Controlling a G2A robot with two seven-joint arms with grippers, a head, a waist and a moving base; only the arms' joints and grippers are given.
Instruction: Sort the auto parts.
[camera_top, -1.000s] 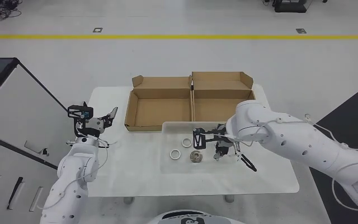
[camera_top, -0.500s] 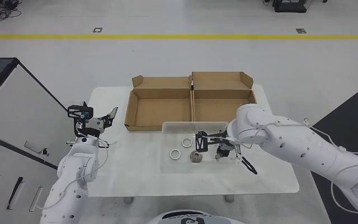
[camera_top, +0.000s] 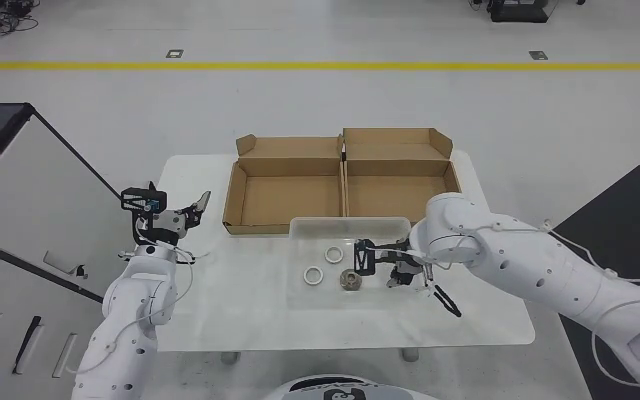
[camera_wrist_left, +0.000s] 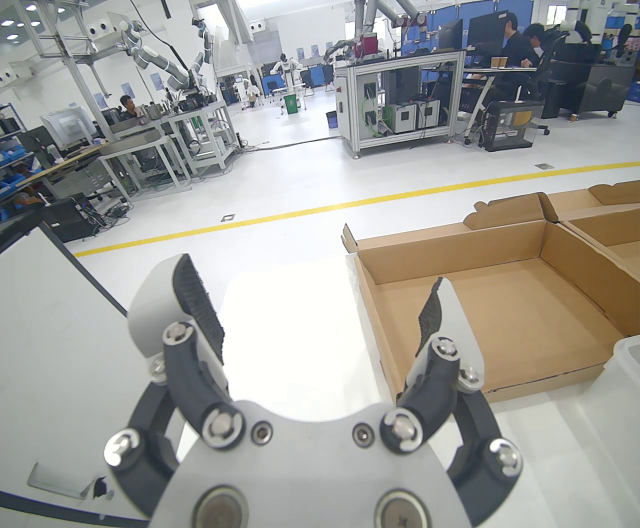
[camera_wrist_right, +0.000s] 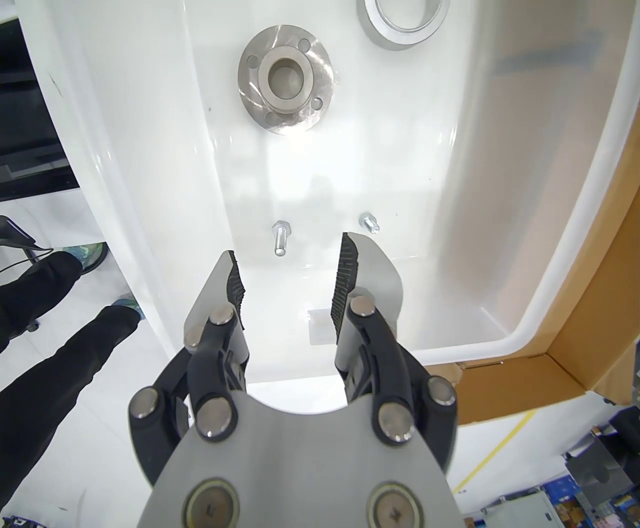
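Well left of the tray (camera_top: 350, 222), the left gripper (camera_wrist_left: 312, 292) hangs spread and empty, seemingly kept clear; inside the tray lie two rings (camera_top: 314, 275), a flange (camera_wrist_right: 285, 86) and two bolts (camera_wrist_right: 280, 239); above the bolts hovers the right gripper (camera_wrist_right: 290, 255), fingers parted, likely lining up a pick.

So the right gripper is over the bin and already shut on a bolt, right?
No. The right gripper is over the bin, but it is open and holds nothing; the right wrist view shows the bolts lying loose on the bin floor.
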